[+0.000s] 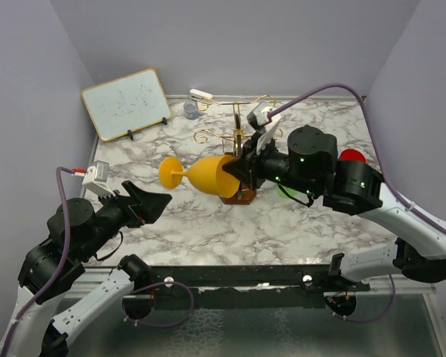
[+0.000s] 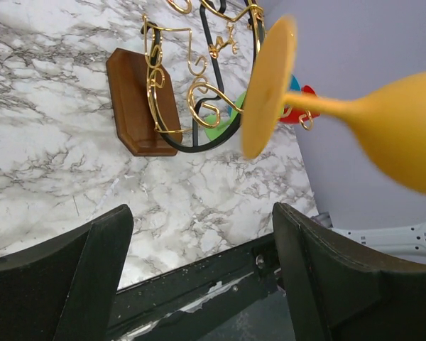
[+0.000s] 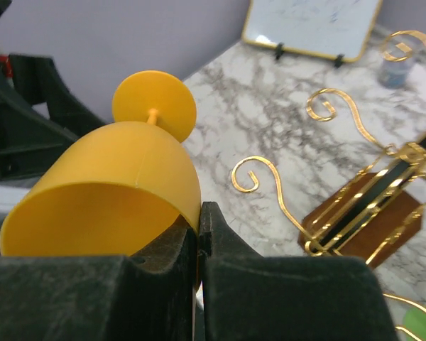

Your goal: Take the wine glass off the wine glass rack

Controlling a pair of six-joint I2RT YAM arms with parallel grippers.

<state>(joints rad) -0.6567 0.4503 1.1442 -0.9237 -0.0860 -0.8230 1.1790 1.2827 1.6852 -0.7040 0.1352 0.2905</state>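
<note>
Marble tabletop (image 1: 171, 238), lilac walls, whiteboard (image 1: 126, 103) back left. Right hand (image 1: 233, 166) pinched on the rim of the yellow wine glass (image 1: 204, 175). Glass sideways in the air, foot toward the left arm, clear of the gold wine glass rack (image 1: 238, 138) just beside it. Left hand (image 1: 147, 204) spread wide, empty, near the foot.

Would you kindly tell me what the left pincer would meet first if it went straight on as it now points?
Most likely the round foot of the yellow wine glass, which lies sideways in the right pincer, ahead of the open left pincer; depth is unclear.
</note>
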